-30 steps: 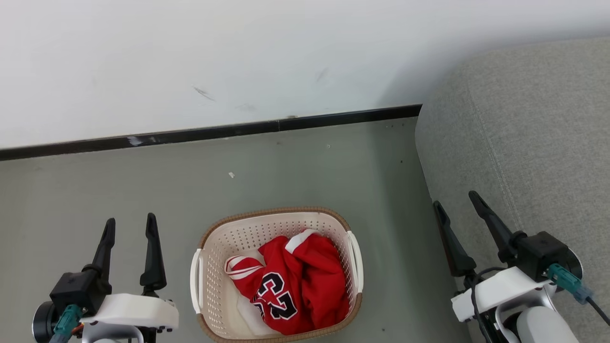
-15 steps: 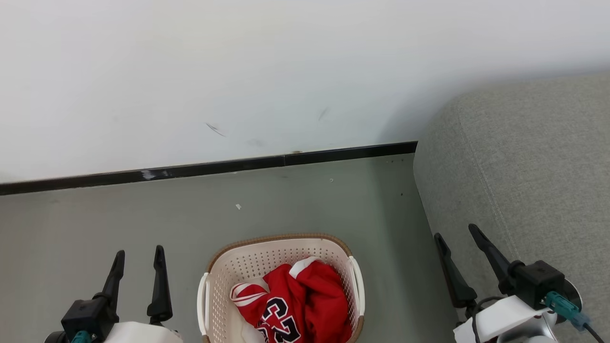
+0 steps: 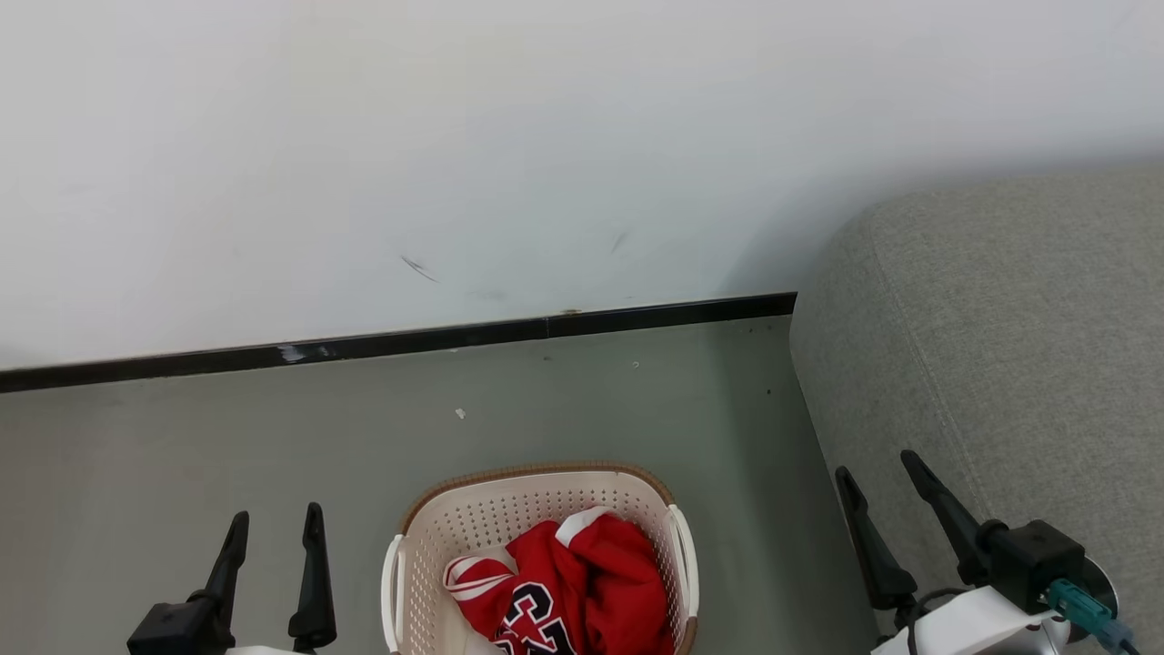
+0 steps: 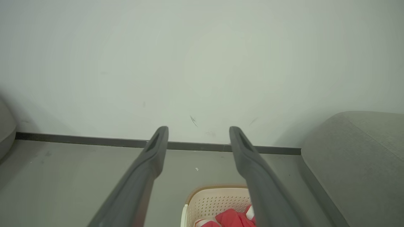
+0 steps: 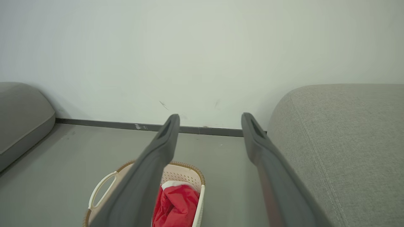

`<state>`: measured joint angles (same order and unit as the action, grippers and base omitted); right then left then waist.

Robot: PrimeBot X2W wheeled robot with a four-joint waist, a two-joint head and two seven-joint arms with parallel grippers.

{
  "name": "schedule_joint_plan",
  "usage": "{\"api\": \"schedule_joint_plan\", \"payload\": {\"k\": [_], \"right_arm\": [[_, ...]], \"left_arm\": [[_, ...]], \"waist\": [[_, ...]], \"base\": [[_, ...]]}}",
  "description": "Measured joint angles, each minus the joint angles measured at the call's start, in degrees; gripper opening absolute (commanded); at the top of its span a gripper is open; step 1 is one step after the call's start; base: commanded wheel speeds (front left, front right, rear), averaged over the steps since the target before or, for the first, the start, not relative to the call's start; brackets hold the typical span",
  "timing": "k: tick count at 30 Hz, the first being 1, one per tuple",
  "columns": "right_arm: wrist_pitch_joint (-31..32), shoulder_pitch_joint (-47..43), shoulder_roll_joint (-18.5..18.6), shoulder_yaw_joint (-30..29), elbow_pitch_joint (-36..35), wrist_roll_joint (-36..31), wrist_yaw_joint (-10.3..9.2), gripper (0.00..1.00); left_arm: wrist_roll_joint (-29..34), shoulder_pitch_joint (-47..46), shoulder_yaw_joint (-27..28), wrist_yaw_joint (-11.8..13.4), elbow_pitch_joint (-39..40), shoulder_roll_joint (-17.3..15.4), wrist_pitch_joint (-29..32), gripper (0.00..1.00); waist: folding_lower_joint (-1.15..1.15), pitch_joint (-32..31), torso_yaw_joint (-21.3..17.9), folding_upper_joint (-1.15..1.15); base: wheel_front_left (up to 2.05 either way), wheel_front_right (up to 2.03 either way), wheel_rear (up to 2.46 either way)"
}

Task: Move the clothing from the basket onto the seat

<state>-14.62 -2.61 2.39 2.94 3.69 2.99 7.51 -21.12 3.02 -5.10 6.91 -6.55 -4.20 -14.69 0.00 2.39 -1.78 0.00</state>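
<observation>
A large grey seat [image 3: 1000, 346] stands at right, a cream basket [image 3: 536, 487] on the floor beside it holds crumpled red clothing [image 3: 591, 582], flanked by left gripper [image 3: 277, 511] and right gripper [image 3: 875, 463], both spread wide, empty

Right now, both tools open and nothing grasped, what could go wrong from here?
The clothing lies bunched in the basket, so one pinch may lift only part and drop the rest on the floor. The basket is cut off at the head view's bottom edge, so a grasp there may be poorly seen. The right tool hangs close to the seat and could brush it when swinging.
</observation>
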Motion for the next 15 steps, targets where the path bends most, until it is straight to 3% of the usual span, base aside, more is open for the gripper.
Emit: {"api": "schedule_joint_plan", "payload": {"k": [15], "right_arm": [[0.0, -0.4, 0.0, 0.1, -1.6, -0.1, 0.0, 1.0]], "left_arm": [[0.5, 0.0, -1.2, -0.1, 0.6, 0.0, 0.1, 1.0]], "waist": [[0.0, 1.4, -0.1, 0.0]], "base": [[0.0, 0.0, 0.0]]}}
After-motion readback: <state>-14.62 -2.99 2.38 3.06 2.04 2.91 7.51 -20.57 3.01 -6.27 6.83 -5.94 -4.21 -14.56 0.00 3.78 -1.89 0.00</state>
